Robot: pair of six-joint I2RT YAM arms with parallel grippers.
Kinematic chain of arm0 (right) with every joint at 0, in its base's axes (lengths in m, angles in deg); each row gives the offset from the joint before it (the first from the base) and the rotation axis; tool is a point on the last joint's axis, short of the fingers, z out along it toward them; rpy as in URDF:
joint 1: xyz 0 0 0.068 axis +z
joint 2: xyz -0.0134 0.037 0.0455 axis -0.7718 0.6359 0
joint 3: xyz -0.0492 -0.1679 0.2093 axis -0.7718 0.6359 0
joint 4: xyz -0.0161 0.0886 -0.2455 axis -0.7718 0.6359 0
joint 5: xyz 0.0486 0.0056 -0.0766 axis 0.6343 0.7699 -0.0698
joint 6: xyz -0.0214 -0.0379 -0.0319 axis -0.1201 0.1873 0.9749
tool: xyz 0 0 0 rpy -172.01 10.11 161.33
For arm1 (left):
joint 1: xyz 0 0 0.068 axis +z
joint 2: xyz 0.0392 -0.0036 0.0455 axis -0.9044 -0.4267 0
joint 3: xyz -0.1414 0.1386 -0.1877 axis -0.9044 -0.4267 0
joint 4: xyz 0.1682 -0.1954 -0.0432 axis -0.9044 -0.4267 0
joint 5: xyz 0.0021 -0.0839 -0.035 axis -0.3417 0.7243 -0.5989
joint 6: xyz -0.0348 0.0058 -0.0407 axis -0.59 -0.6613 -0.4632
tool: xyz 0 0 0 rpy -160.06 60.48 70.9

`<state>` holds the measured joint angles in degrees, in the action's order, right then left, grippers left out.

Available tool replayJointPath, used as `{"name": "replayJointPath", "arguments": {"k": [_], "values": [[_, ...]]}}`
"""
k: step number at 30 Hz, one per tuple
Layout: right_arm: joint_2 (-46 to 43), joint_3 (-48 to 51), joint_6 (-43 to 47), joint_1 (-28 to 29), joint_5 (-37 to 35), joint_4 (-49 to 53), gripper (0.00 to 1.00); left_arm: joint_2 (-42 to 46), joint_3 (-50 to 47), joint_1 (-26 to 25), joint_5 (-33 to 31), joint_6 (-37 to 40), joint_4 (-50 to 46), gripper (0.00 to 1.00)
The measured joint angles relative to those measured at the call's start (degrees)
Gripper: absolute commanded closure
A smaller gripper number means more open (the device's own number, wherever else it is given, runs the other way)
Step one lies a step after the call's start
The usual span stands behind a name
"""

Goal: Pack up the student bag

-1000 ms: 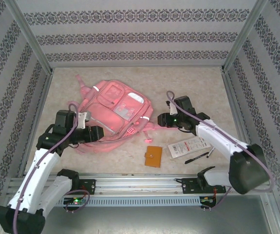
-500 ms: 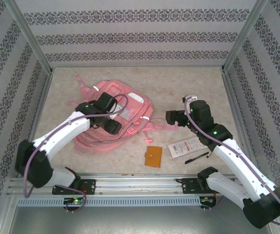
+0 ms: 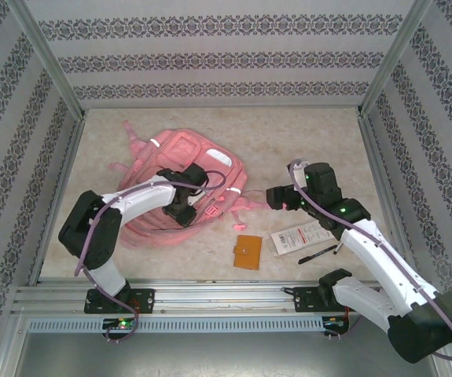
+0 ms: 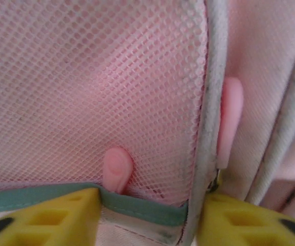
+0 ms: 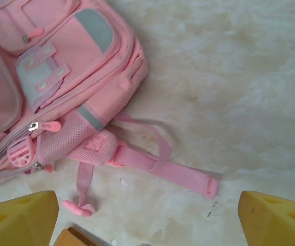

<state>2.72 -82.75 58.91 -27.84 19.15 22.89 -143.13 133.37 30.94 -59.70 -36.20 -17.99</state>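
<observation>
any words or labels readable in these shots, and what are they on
No text here can be read.
white packet: red and dark print, too small to read.
student bag: the front emblem is blurred, no letters legible.
brown wallet: no text visible.

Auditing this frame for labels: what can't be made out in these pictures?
- Left gripper, left wrist view: fingers mostly cut off by the bottom edge; whether they pinch the bag is unclear.
- Packet, top view: print too small.
- Wallet, right wrist view: cut off by the bottom edge.
</observation>
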Motion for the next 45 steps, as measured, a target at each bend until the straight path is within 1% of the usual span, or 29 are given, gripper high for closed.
{"name": "replayJointPath", "arguments": {"k": [1,2,4,7,9,12,15,17,19,21,24,28,29,32,38,43,44,45], "values": [[0.6,0.0,0.5,0.3,0.6,-0.3,0.12,-0.1,0.9,-0.3,-1.0,-1.0,-0.6,0.90],[1.3,0.0,1.1,0.6,1.6,-0.9,0.12,-0.1,1.6,-0.4,-1.3,-1.7,-1.3,0.95],[3.0,0.1,2.8,1.2,3.2,-2.4,0.12,-0.1,2.8,-0.3,-1.0,-2.7,-2.0,0.99],[6.1,0.1,8.4,1.9,7.2,-4.5,0.07,0.9,4.3,-0.3,1.5,-4.3,-2.2,1.00],[8.0,0.1,14.7,2.2,11.6,-5.4,0.07,3.0,5.3,-0.3,4.0,-5.4,-2.1,1.00],[11.8,-1.3,24.3,2.2,18.4,-5.4,0.10,7.6,7.3,-0.3,7.6,-7.0,-2.0,1.00],[17.8,-6.8,32.1,1.0,24.2,-3.5,0.15,11.2,9.8,-0.3,10.1,-8.0,-2.2,1.00],[21.9,-11.1,38.8,0.0,26.7,-1.7,0.17,12.8,11.0,-0.3,11.4,-8.4,-2.2,1.00],[25.6,-15.0,45.3,-0.5,27.3,0.9,0.23,13.8,11.3,-0.3,12.7,-8.7,-2.1,1.00],[29.6,-18.7,51.3,-1.4,27.9,3.6,0.33,14.1,11.3,-0.3,14.1,-9.2,-2.1,1.00],[33.8,-21.8,56.6,-2.7,29.0,5.8,0.42,14.1,11.2,-0.3,15.5,-10.0,-2.1,1.00],[38.0,-25.1,60.6,-4.4,31.0,8.8,0.54,14.2,10.6,-0.3,16.1,-10.6,-1.4,1.00],[39.1,-26.0,61.4,-4.6,31.6,9.5,0.56,14.3,10.3,-0.3,16.3,-11.0,-1.0,1.00],[41.2,-26.9,62.9,-4.5,33.4,10.6,0.55,14.3,9.1,-0.3,16.9,-11.7,0.1,1.00],[43.8,-26.9,63.3,-2.2,34.5,11.1,0.56,14.4,7.3,-0.3,18.2,-13.6,2.1,1.00],[45.8,-27.6,63.3,-1.4,34.4,11.1,0.62,14.8,6.2,-0.3,18.4,-15.1,3.5,1.00],[45.8,-27.6,63.3,-1.4,34.2,11.1,0.64,14.8,6.1,-0.3,18.5,-15.5,3.7,1.00],[45.8,-27.6,63.3,-1.3,33.7,10.9,0.69,15.0,5.7,-0.3,18.5,-16.0,4.1,1.00]]}}
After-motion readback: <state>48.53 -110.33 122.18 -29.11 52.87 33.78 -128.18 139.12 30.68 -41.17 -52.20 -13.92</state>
